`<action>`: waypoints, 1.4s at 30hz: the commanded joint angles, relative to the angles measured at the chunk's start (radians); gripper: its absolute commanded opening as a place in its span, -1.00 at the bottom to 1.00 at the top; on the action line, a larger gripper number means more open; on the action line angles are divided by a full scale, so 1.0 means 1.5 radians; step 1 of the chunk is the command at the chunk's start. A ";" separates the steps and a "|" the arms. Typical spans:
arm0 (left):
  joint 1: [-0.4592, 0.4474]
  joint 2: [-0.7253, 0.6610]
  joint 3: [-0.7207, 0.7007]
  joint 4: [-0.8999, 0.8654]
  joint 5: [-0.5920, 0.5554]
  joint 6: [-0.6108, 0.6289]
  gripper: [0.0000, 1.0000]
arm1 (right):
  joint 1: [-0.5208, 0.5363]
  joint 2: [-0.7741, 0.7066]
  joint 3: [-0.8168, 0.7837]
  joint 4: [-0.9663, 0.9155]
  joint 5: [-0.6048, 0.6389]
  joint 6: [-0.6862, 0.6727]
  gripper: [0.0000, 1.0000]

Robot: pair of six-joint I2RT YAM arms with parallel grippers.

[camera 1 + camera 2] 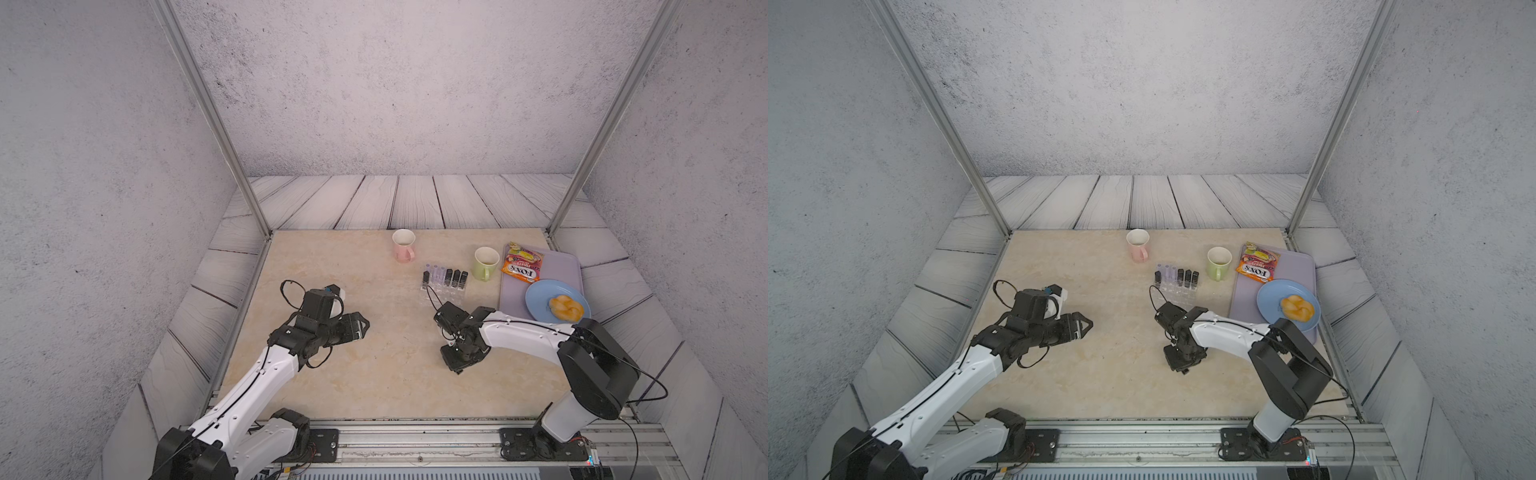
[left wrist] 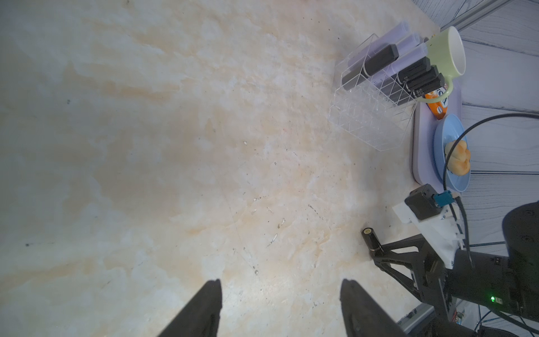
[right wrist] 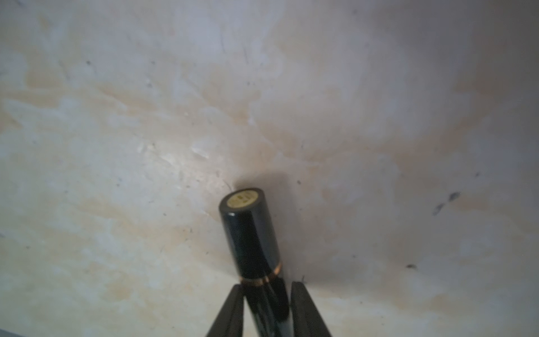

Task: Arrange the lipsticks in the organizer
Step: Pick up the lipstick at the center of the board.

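Spreading under everything is the marbled desk (image 1: pixel 374 395), with a lilac serving tray (image 1: pixel 561 266) of snacks at its far right (no part of this job). Just beside that tray sits the clear organizer (image 1: pixel 440 293). Seven lipsticks (image 1: pixel 456 277) stand upright in the cells on its far side, three lilac and four black, packed close together. The nearer cells are empty. No loose tube lies anywhere on the desk, so by my count the task is nearly finished: one tube is left, and it is in hand.

The right arm (image 1: pixel 519 332) reaches in from its base with the elbow high and the forearm running toward the middle of the desk. Its wrist is bent so that the right end effector (image 3: pixel 267 287) points steeply down at bare desk, near the organizer's front edge but apart from it. The jaws are clenched on the last black lipstick (image 3: pixel 250 233), on the wrist's side of the gold band, with the labelled end sticking out ahead. The tube's shadow falls right next to it, so it is low. Whether it touches the desk I cannot tell. What remains, I judge, is to carry it over, stand it upright and lower it into a free cell.

The left arm (image 1: pixel 257 374) stretches forward on its own side, well apart from the organizer. The left end effector (image 2: pixel 280 284) hangs released, jaws spread, grasping nothing.
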 commanded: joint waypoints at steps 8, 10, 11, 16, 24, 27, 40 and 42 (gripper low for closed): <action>0.105 0.069 0.159 -0.187 0.210 0.027 0.37 | 0.127 -0.046 0.049 -0.018 0.119 -0.063 -0.81; 0.101 0.101 0.137 -0.179 0.321 0.001 0.33 | 0.164 -0.099 0.036 0.018 0.116 -0.105 -0.82; 0.096 0.113 0.115 -0.158 0.371 -0.021 0.28 | 0.179 -0.126 0.026 0.041 0.107 -0.129 -0.82; 0.018 0.103 0.029 0.004 0.480 -0.135 0.26 | 0.216 -0.222 -0.036 0.142 0.032 -0.224 -0.83; -0.074 0.151 0.016 0.092 0.499 -0.167 0.19 | 0.236 -0.207 -0.002 0.138 0.026 -0.270 -0.85; -0.085 0.174 0.026 0.076 0.500 -0.139 0.13 | 0.237 -0.194 0.013 0.140 0.022 -0.274 -0.87; -0.094 0.219 0.060 0.059 0.506 -0.100 -0.31 | 0.244 -0.148 0.057 0.147 0.037 -0.291 -0.92; -0.096 0.219 0.055 0.057 0.511 -0.097 -0.34 | 0.244 -0.143 0.061 0.146 0.040 -0.294 -0.92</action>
